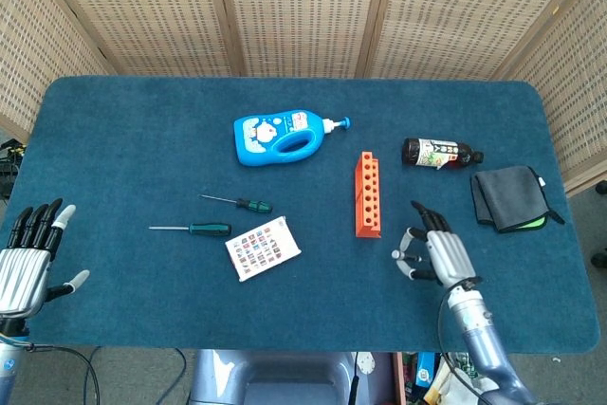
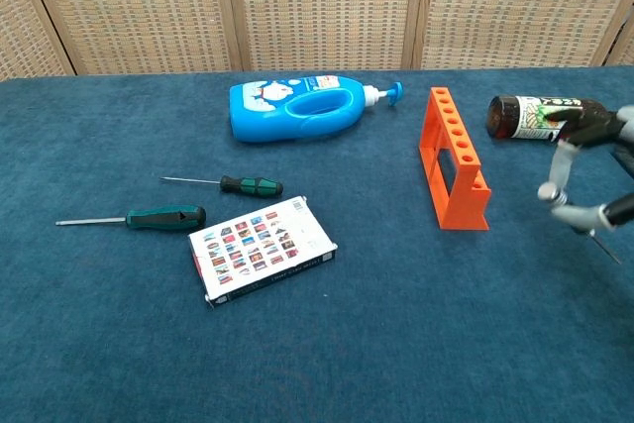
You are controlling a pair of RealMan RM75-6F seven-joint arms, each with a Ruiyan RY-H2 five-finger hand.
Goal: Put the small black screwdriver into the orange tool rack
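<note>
Orange tool rack (image 1: 368, 193), blue detergent bottle (image 1: 282, 135), teal carpeted table (image 1: 133, 139).

on the bench (image 1: 114, 120) two screwdrivers are lying left of centre — the smaller one (image 1: 237, 202) behind the longer one (image 1: 191, 229) — with a card pack (image 1: 264, 248) just right of them. the tool rack (image 1: 368, 193) is standing right of centre, a pump bottle (image 1: 283, 136) lying behind-left, a sauce bottle (image 1: 441, 153) and a cloth (image 1: 509, 197) lying further right.

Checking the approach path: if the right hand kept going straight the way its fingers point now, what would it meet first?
Probably the sauce bottle: the right hand points up-left toward its left end, though height is unclear.
</note>
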